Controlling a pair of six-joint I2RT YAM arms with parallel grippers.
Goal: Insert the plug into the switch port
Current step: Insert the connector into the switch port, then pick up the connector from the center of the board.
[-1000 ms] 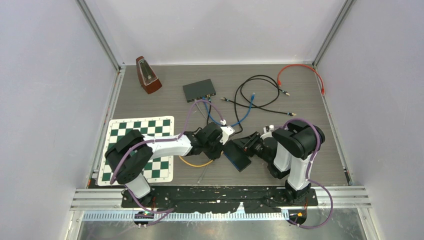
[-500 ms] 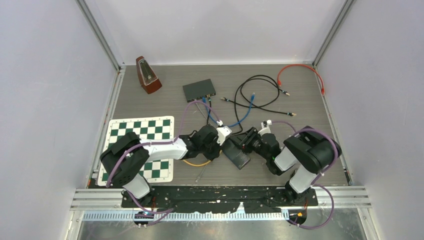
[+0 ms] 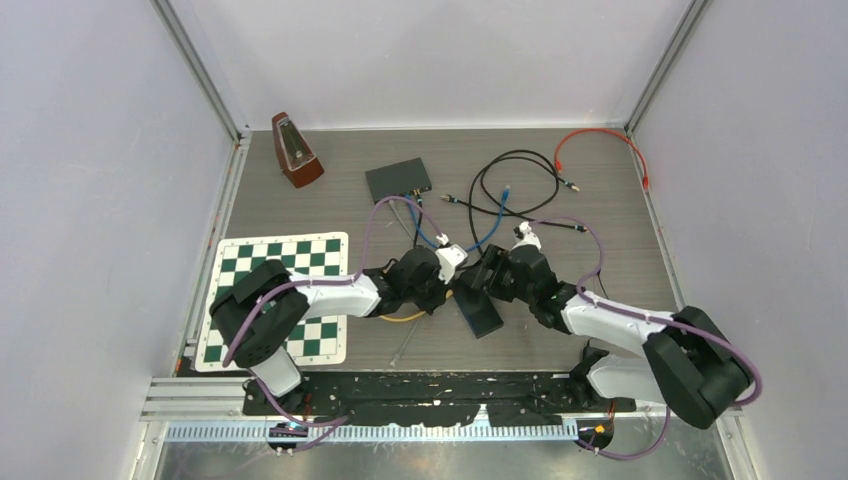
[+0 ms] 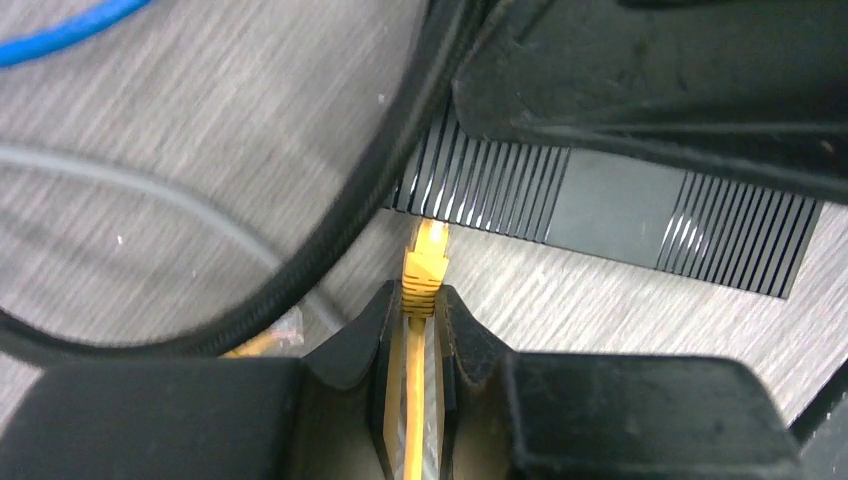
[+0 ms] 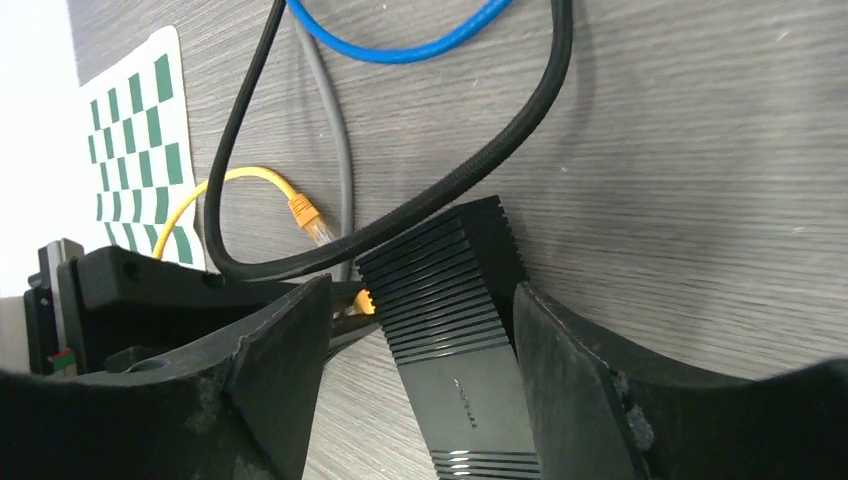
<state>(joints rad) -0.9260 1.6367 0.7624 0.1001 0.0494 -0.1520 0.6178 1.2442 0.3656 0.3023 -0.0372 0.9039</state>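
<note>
Your left end effector (image 4: 418, 300) pinches the yellow plug (image 4: 424, 262), tip at the switch (image 4: 610, 215); your right end effector (image 5: 420, 305) straddles it, spread wide.

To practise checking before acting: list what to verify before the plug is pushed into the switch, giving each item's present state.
1. Grip: left gripper clamps the yellow plug: ok.
2. Tip of the yellow plug reaches the switch: ok.
3. Alignment for insertion: cannot tell, no opening visible.
4. Bracing: right gripper holds the switch: not ok, jaws open astride it.
5. Clear path: black cable away from the switch: not ok, it lies against its end.
</note>
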